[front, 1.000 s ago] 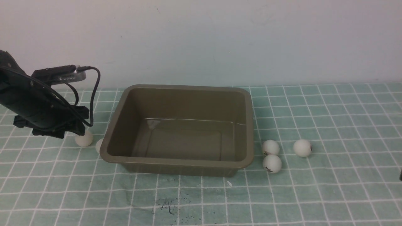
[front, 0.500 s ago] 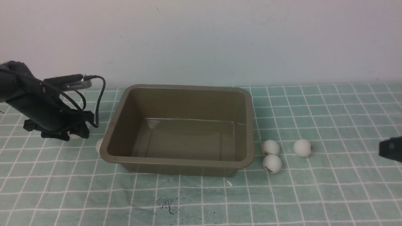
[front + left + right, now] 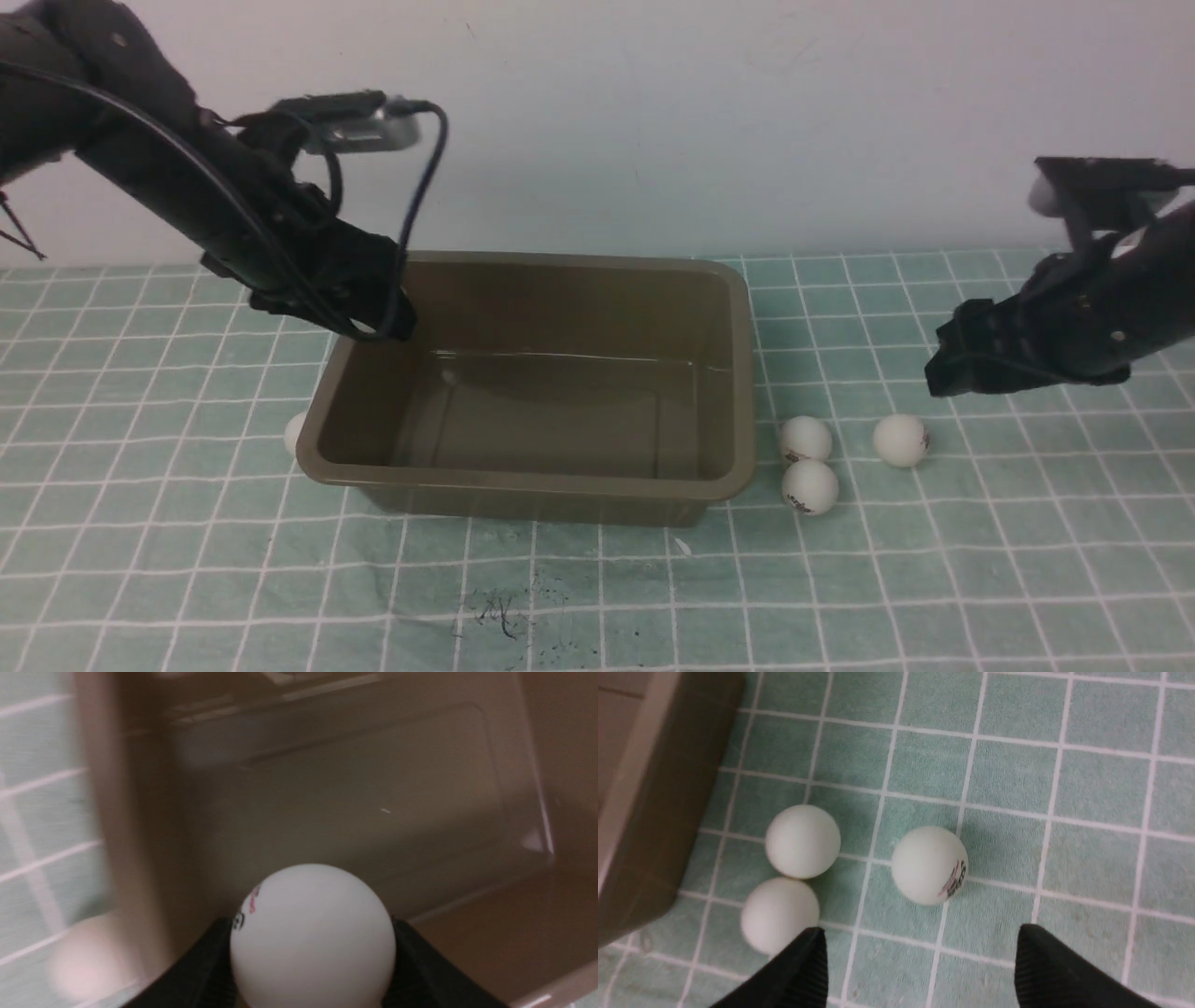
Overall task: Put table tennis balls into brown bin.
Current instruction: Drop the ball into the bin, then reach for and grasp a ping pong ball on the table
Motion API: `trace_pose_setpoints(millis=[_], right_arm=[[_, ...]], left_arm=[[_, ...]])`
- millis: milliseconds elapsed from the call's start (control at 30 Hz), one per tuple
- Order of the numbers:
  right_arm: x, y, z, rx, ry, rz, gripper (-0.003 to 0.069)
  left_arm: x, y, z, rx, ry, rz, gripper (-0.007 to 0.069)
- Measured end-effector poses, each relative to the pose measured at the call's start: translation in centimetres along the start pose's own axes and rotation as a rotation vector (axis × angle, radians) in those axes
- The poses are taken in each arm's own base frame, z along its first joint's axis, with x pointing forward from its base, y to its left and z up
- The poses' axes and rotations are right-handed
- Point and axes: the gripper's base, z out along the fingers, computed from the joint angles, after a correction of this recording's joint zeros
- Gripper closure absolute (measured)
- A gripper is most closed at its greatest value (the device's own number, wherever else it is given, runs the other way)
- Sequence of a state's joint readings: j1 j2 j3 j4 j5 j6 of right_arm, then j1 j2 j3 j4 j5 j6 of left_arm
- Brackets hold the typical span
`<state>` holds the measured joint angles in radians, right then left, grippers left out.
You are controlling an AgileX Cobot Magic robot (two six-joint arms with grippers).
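The brown bin (image 3: pixel 523 481) stands mid-table with nothing inside. My left gripper (image 3: pixel 387 322) hangs over its left rear part, shut on a white table tennis ball (image 3: pixel 312 935) above the bin's glossy floor (image 3: pixel 397 779). Another ball (image 3: pixel 294 434) lies on the cloth against the bin's left wall, half hidden. Right of the bin lie three balls: two touching (image 3: pixel 805 439) (image 3: pixel 808 486) and one apart (image 3: pixel 900 440). My right gripper (image 3: pixel 943 373) hovers open just right of and above them. In the right wrist view its jaws (image 3: pixel 920 932) stand wide, near the lone logo ball (image 3: pixel 929 864).
A green cloth with a white grid (image 3: pixel 1027 560) covers the table. The bin's corner (image 3: pixel 654 812) sits close to the two touching balls (image 3: pixel 802 841) (image 3: pixel 779 914). A pale wall rises behind the table. Dark scuff marks (image 3: pixel 499 611) show near the front edge.
My left gripper lifted a ball from the cloth left of the bin and carried it up and right over the bin. My right arm came in from the right and opened its jaws.
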<state>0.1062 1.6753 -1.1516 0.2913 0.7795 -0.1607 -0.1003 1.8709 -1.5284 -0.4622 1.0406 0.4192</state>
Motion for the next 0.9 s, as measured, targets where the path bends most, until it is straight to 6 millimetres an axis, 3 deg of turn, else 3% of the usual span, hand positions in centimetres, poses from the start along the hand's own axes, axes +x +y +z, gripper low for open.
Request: trace_pose_setpoints(millis=[133, 200, 267, 333, 400, 433, 467, 500, 533, 700, 833, 900], right_arm=[[-1.0, -0.5, 3.9, 0.025, 0.063, 0.030, 0.0114], [-1.2, -0.8, 5.7, 0.034, 0.095, 0.040, 0.0108], [-1.2, -1.1, 7.4, 0.038, 0.128, 0.044, 0.0106], [-1.0, -1.2, 8.2, 0.036, 0.145, 0.052, 0.0106], [-0.8, -1.2, 8.9, 0.029, 0.160, 0.067, 0.0114], [-0.7, -1.2, 9.2, 0.025, 0.168, 0.076, 0.0131], [-0.6, -1.3, 9.5, 0.024, 0.177, 0.078, 0.0179], [-0.5, -1.3, 9.7, 0.024, 0.180, 0.073, 0.0235], [-0.6, -1.3, 9.6, 0.023, 0.180, 0.064, 0.0302], [-1.4, -1.3, 8.1, 0.018, 0.175, 0.049, 0.0296], [-3.6, 0.6, 3.4, -0.064, 0.079, 0.058, 0.0296], [-4.8, 3.2, 1.0, -0.134, 0.003, 0.027, 0.0296]], left_arm=[[-0.1, -1.7, 2.0, 0.022, 0.035, 0.025, 0.0165], [-0.5, -2.0, 2.0, 0.020, 0.021, 0.010, 0.0109], [-1.2, -1.9, 1.1, 0.003, -0.009, -0.028, 0.0107], [-1.5, -1.4, 0.0, -0.020, -0.017, -0.044, 0.0159], [-1.4, -0.7, -1.2, -0.053, -0.010, -0.048, 0.0258], [-1.3, -0.2, -1.8, -0.071, -0.004, -0.054, 0.0324], [-0.8, 1.0, -3.1, -0.108, 0.013, -0.069, 0.0468], [-0.4, 1.9, -3.7, -0.130, 0.029, -0.085, 0.0533], [0.0, 2.9, -4.3, -0.147, 0.046, -0.104, 0.0574], [2.2, 6.6, -5.5, -0.193, 0.085, -0.212, 0.0627], [4.8, 8.3, -4.4, -0.198, 0.129, -0.282, 0.0629], [5.5, 8.5, -3.3, -0.192, 0.129, -0.296, 0.0629]])
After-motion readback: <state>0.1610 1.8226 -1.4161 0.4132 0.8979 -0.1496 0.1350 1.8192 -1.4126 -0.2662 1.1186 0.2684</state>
